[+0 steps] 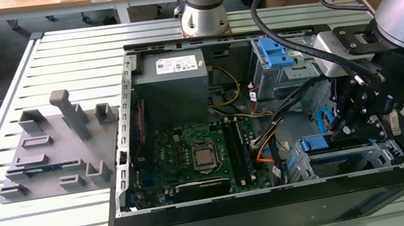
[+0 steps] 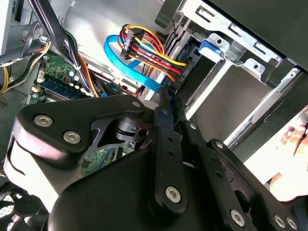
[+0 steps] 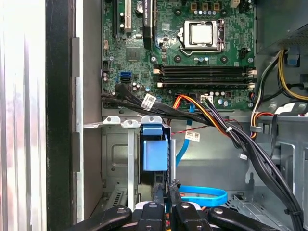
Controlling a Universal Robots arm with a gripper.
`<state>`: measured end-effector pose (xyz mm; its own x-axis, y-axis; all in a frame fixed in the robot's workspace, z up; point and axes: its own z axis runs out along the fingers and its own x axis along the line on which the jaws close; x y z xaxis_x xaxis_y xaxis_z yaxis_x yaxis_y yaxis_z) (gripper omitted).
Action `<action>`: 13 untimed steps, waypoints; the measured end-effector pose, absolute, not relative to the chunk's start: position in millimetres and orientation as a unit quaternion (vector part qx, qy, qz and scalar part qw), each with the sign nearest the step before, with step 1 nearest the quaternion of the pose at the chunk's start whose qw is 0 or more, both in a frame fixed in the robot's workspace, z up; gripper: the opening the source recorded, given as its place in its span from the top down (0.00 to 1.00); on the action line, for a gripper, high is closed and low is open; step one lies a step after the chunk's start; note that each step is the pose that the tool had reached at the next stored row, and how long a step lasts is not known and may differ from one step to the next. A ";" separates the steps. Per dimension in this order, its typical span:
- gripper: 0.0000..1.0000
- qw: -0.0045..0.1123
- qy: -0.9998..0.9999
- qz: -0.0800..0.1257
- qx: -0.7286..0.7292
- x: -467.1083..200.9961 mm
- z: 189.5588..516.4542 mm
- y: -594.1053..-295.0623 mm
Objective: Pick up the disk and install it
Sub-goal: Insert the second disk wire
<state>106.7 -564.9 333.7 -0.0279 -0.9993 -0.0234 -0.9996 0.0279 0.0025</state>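
The disk [image 1: 342, 146] stands on edge in the drive cage at the case's front corner, on the exterior view's right. Its blue bracket tab [image 1: 314, 144] sticks up at one end. In the first wrist view the same blue tab [image 3: 155, 150] and the dark disk edge [image 3: 145, 173] sit between the cage's metal rails. My gripper [image 1: 358, 127] reaches down into the case right over the disk's other end. Its fingertips [image 3: 166, 191] stand close together in both wrist views [image 2: 167, 96]. I cannot tell whether they touch the disk.
The open computer case [image 1: 126, 157] lies on a slatted metal table [image 1: 41, 63], with the motherboard [image 1: 199, 154], a grey power-supply box [image 1: 174, 76] and a second cage with blue tabs [image 1: 275, 52]. Coloured cables [image 2: 144, 43] and a blue cable [image 3: 204, 195] run beside the gripper. A grey fixture [image 1: 52, 148] lies on the exterior view's left.
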 end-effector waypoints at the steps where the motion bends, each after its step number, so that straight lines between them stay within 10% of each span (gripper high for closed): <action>1: 0.84 0.008 0.717 0.009 -0.697 106.7 333.2 -564.9; 13: 0.84 0.008 0.717 0.009 -0.697 106.7 330.5 -565.0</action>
<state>106.7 -565.0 330.5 -0.0280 -0.9993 -0.0234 -0.9996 0.0279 0.0025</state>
